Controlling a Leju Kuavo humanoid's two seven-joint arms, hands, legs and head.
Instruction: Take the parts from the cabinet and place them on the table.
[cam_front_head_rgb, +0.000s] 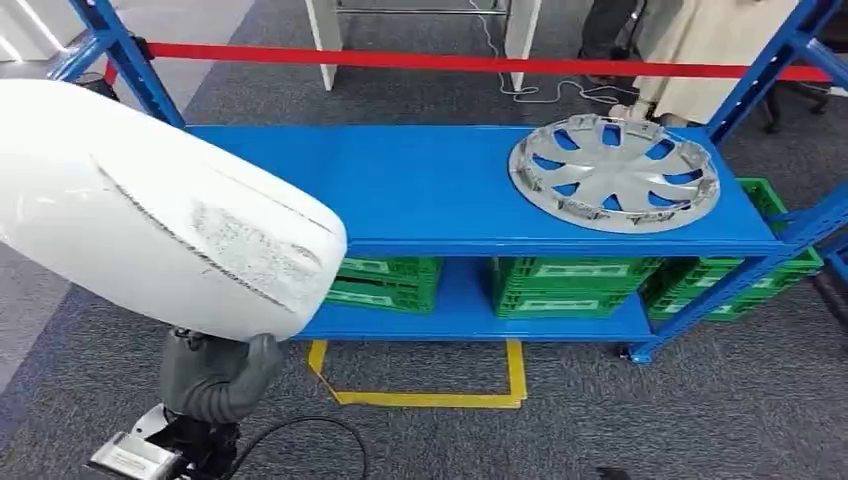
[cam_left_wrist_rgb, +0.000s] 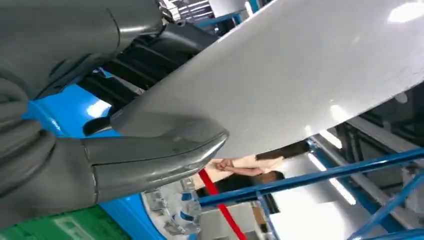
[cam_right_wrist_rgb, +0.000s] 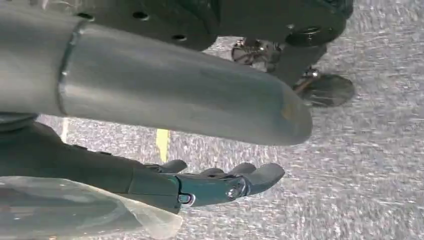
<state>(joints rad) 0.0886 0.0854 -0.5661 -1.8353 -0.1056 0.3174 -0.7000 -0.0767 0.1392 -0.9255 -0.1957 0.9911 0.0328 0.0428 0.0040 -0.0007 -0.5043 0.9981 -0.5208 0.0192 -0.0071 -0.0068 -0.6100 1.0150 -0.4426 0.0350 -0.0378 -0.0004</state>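
- Panel, white and scuffed, carried above the grey floor, held from beneath by the left hand, thumb pressed on its surface.
- Right hand hangs by the floor, fingers loosely apart, holding nothing.
- Wheel cover lies on the blue shelf, awaiting pickup.
- Advice: keep the panel level; its length probably makes it swing when turning toward the table.

Grey carpet is covering the floor, yellow tape is marking it, and a red barrier strip is stretching behind the blue rack.
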